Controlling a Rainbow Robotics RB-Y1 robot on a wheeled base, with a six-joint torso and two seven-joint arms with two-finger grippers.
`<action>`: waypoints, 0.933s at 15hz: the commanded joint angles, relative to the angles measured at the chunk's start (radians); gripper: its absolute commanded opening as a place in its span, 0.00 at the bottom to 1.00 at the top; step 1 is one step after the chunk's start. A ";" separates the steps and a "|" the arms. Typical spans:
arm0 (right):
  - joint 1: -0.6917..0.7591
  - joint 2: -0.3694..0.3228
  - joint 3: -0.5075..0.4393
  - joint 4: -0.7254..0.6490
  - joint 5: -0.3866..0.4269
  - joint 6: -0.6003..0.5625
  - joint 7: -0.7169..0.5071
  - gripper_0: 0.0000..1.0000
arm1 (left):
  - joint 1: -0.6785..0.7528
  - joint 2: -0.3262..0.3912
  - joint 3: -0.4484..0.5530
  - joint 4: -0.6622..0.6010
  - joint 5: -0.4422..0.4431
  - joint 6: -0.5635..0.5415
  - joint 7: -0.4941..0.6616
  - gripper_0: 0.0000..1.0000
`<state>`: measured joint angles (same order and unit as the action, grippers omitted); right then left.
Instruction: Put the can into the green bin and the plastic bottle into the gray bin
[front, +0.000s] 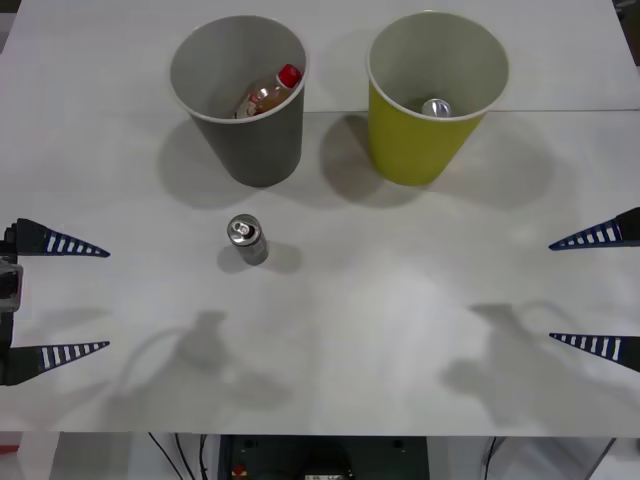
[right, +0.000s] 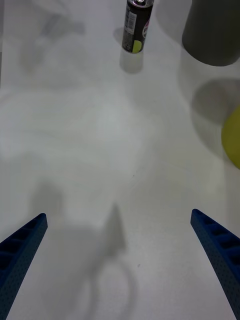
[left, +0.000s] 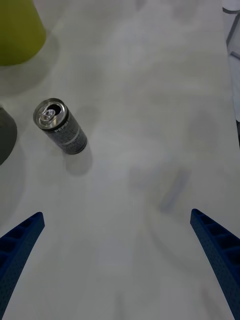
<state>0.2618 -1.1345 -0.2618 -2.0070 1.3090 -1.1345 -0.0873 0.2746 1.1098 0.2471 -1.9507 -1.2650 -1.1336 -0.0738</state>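
A silver-gray can (front: 246, 240) (left: 60, 126) (right: 136, 25) stands upright on the white table, just in front of the gray bin (front: 255, 150). The plastic bottle (front: 270, 92) with its red cap lies tilted inside the gray bin. Inside the green bin (front: 410, 145) the shiny top of another can (front: 436, 107) shows. My left gripper (front: 60, 298) (left: 117, 260) is open at the table's left edge, well apart from the standing can. My right gripper (front: 597, 290) (right: 120, 260) is open at the right edge, holding nothing.
The two bins stand side by side at the back of the table (front: 380, 300). The wrist views catch parts of the gray bin (right: 212, 30) (left: 6, 135) and the green bin (right: 232, 137) (left: 17, 30). Cables hang below the table's front edge.
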 joint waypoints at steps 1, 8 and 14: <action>0.000 0.000 0.000 0.000 0.000 0.000 0.000 1.00 | -0.008 -0.050 -0.012 0.052 0.047 0.008 0.008 1.00; 0.000 0.000 0.000 0.000 0.000 0.000 0.000 1.00 | -0.161 -0.065 -0.284 0.272 0.306 0.146 -0.060 1.00; 0.000 0.000 0.000 0.000 0.000 0.000 0.000 1.00 | -0.307 -0.071 -0.523 0.467 0.523 0.227 -0.319 1.00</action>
<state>0.2618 -1.1345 -0.2618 -2.0070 1.3090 -1.1345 -0.0873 -0.0125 1.0422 -0.2494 -1.5115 -0.7669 -0.9087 -0.3587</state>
